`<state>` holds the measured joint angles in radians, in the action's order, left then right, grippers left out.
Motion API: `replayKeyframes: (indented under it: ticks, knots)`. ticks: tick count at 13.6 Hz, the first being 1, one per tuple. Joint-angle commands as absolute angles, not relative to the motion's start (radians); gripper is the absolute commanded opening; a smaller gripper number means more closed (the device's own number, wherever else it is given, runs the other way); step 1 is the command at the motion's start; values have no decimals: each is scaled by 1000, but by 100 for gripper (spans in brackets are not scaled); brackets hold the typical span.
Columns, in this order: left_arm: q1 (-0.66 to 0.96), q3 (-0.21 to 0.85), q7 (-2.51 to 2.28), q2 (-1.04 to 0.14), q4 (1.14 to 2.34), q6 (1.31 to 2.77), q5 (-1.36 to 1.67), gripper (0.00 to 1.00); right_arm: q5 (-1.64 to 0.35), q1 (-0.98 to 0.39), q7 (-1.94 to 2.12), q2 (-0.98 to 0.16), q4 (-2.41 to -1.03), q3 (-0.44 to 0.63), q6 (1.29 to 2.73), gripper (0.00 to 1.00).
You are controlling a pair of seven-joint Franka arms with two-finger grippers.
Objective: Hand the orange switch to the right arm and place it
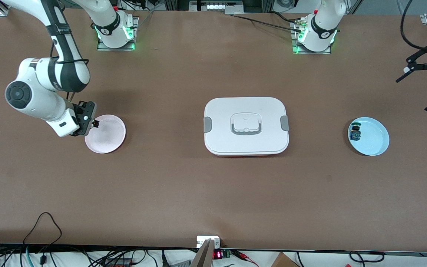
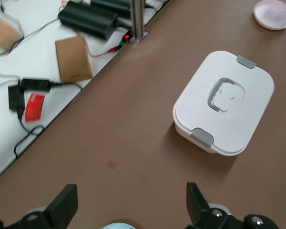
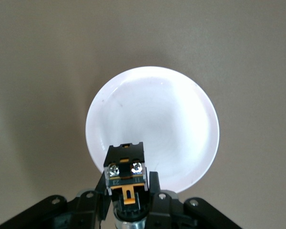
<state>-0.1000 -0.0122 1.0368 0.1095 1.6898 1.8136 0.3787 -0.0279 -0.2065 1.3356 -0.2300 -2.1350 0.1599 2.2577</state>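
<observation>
The right gripper point(image 1: 94, 124) is closed on the orange switch point(image 3: 126, 171), which sits between its fingers and is held over the rim of the pink plate point(image 1: 106, 138), at the right arm's end of the table. The left gripper point(image 2: 132, 205) has its fingers spread wide and holds nothing; it hangs above the table edge at the left arm's end, near the blue plate point(image 1: 374, 139). On this plate lies a small switch with green cap point(image 1: 355, 132). Between the two plates stands a white box point(image 1: 246, 126) with closed lid.
</observation>
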Motion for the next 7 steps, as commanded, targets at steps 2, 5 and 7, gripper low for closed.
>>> replayKeyframes:
  ticks: [2,5,7]
  knots:
    - [-6,-35,732,112,1643,1815,169,100,-8,-229,1364,-215,-2241,161,2405,3]
    - [-6,-34,538,91,1641,1812,129,100,0,-227,1434,-251,-2250,163,2477,3]
    - [-8,-23,410,86,1643,1801,94,100,0,-225,1462,-284,-2250,163,2528,3]
